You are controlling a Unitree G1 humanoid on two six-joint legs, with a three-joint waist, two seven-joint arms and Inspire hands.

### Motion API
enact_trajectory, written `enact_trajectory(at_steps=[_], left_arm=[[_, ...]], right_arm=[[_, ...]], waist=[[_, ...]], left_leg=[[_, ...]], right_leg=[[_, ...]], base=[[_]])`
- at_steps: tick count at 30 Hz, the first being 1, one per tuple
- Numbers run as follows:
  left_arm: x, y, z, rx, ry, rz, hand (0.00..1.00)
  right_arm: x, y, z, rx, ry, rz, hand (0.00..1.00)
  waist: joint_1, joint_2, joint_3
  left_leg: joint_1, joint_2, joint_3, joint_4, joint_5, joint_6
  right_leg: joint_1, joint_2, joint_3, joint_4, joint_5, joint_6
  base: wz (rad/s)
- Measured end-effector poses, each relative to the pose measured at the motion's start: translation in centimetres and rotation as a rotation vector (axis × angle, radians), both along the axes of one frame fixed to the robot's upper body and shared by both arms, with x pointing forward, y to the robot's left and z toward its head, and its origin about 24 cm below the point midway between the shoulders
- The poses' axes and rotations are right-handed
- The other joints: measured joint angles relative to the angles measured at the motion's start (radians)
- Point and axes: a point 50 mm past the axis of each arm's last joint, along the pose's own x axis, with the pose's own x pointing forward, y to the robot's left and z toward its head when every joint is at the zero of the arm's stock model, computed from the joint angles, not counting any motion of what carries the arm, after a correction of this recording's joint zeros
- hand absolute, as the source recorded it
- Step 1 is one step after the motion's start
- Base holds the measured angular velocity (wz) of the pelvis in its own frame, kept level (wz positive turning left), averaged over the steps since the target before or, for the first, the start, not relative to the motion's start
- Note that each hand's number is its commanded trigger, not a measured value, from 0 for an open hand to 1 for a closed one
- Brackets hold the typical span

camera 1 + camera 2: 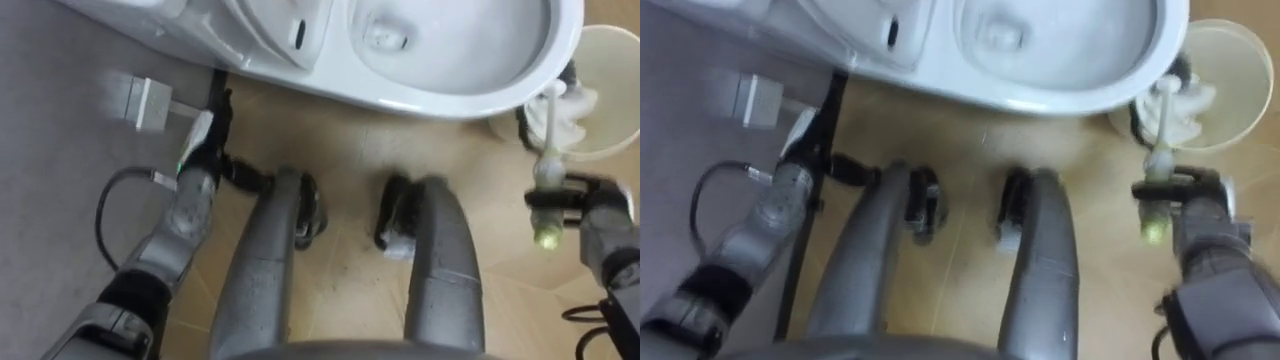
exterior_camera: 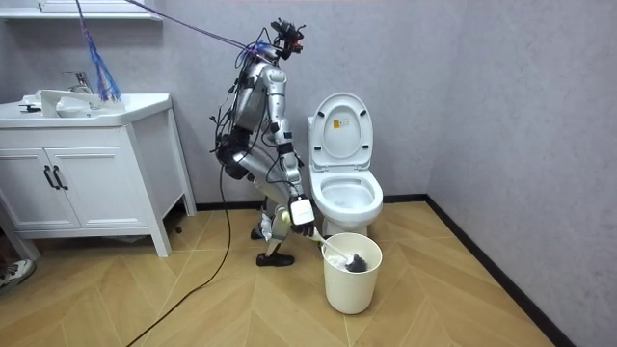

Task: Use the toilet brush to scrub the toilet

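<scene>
Bending before the white ceramic toilet [image 1: 440,95], the robot grips a white plastic toilet brush [image 1: 550,140] in its right hand [image 1: 590,205], with the brush head inside the round cream bin [image 2: 349,284] beside the bowl. The left hand [image 1: 200,140] hangs low, and I cannot tell its state.

The robot stands with bent knees and leans forward. Its right arm reaches down low, and the right hand [image 1: 585,205] has its fingers curled round the handle of the brush [image 1: 548,140]. The left arm hangs down, with the left hand [image 1: 203,135] held low.
</scene>
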Motion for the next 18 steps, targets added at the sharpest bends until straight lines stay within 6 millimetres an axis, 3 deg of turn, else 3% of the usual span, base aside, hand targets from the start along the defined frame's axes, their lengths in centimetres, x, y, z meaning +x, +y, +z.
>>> enact_trajectory(at_steps=[6,12,13,14,16,18], left_arm=[[-0.9,0.3,-0.7,-0.006,0.029,0.015,0.00],[-2.5,0.9,-1.9,-0.003,0.088,0.031,0.00],[-3.0,1.1,-2.3,-0.004,0.106,0.033,0.00],[-3.5,1.3,-2.6,-0.004,0.122,0.039,0.00],[-4.5,1.6,-3.2,-0.005,0.150,0.054,0.00],[-5.5,2.0,-3.8,-0.003,0.183,0.074,0.00]], right_arm=[[-0.9,1.1,-1.2,0.079,-0.006,-0.056,1.00],[-2.7,1.6,-2.4,0.224,-0.066,-0.252,1.00],[-3.0,1.8,-2.6,0.238,-0.070,-0.275,1.00],[-3.2,2.0,-2.9,0.251,-0.071,-0.291,1.00],[-3.5,2.2,-3.1,0.263,-0.077,-0.314,1.00],[-3.9,2.2,-3.3,0.268,-0.081,-0.344,1.00]], waist=[[-0.025,0.000,-0.0012],[-0.044,0.001,-0.0062],[-0.045,0.002,-0.0082],[-0.048,-0.001,-0.0159],[-0.056,-0.003,-0.0237],[-0.058,-0.003,-0.0238]], left_leg=[[0.109,-0.002,0.002,-0.102,0.015,0.000],[0.242,0.000,0.002,-0.177,0.016,0.002],[0.272,0.001,0.003,-0.195,0.017,0.004],[0.302,0.002,0.005,-0.219,0.018,0.004],[0.353,0.002,0.014,-0.259,0.026,0.010],[0.415,0.002,0.025,-0.306,0.036,0.014]], right_leg=[[0.108,0.011,-0.001,-0.100,0.016,0.012],[0.246,0.015,-0.015,-0.186,0.022,0.021],[0.277,0.019,-0.015,-0.207,0.024,0.025],[0.306,0.025,-0.010,-0.232,0.029,0.030],[0.353,0.026,-0.007,-0.272,0.040,0.036],[0.410,0.030,-0.002,-0.317,0.054,0.043]], base=[[-0.03],[-0.01],[-0.08],[-0.09],[-0.10],[-0.11]])
